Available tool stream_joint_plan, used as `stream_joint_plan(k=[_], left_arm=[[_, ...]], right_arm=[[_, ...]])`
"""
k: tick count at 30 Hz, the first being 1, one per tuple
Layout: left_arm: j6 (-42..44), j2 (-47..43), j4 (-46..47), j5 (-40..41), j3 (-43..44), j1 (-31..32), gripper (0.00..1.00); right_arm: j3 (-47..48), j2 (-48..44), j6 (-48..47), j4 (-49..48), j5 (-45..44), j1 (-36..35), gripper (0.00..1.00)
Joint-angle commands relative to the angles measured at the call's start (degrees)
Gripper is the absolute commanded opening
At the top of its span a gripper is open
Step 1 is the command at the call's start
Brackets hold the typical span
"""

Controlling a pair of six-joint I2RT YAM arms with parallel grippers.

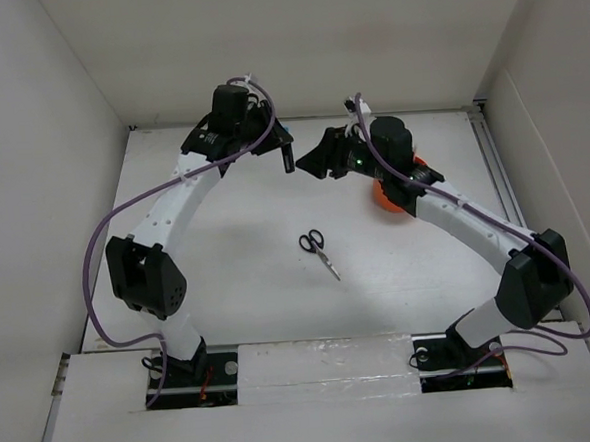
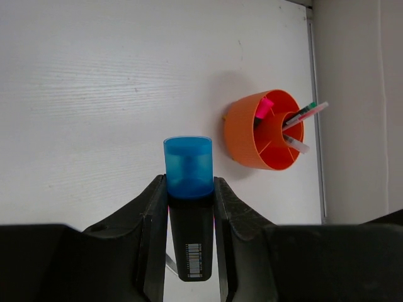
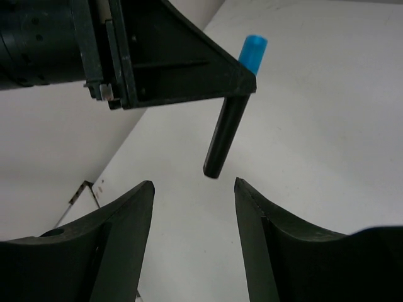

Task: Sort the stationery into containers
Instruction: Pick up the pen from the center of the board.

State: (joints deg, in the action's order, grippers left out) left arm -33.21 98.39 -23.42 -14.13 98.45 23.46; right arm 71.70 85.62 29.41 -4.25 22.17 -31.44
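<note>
- Holding the blue-capped black marker (image 2: 187, 167) in my left pincer (image 2: 189, 184), clamped just below the cap.
- Right pincer (image 3: 194, 187) jaws apart, empty; marker's tail just ahead, pointing toward its gap.

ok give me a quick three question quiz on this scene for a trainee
1. True or false: the left gripper is shut on the blue-capped black marker.
2. Where are the scissors? A in a gripper; B flat on the table; C standing in a container.
3. Fill in: the right gripper's jaws stand ____, gripping nothing.
Key: 1 true; 2 B; 3 open.
</note>
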Motion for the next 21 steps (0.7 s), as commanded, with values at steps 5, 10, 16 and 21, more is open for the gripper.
stream_joint_plan(k=[5, 10, 16, 21], left_arm=[[0.78, -4.25, 5.57, -4.41, -0.63, 1.94, 0.0], [0.16, -4.87, 6.19, -5.12, -0.63, 1.94, 0.0], [0.16, -5.4, 6.72, -6.26, -1.68, 1.94, 0.0], [0.16, -5.4, 6.72, -6.96, -2.83, 1.94, 0.0]], right_arm=[[3.0, 4.19, 2.32, -8.14, -4.24, -0.64, 0.58], [3.53, 4.81, 2.32, -9.81, -6.79, -0.64, 0.54], [3.53, 6.57, 3.02, -13.58, -6.79, -0.02, 0.5], [5.2, 7.97, 3.55, -14.21, -6.27, 0.5, 0.46]])
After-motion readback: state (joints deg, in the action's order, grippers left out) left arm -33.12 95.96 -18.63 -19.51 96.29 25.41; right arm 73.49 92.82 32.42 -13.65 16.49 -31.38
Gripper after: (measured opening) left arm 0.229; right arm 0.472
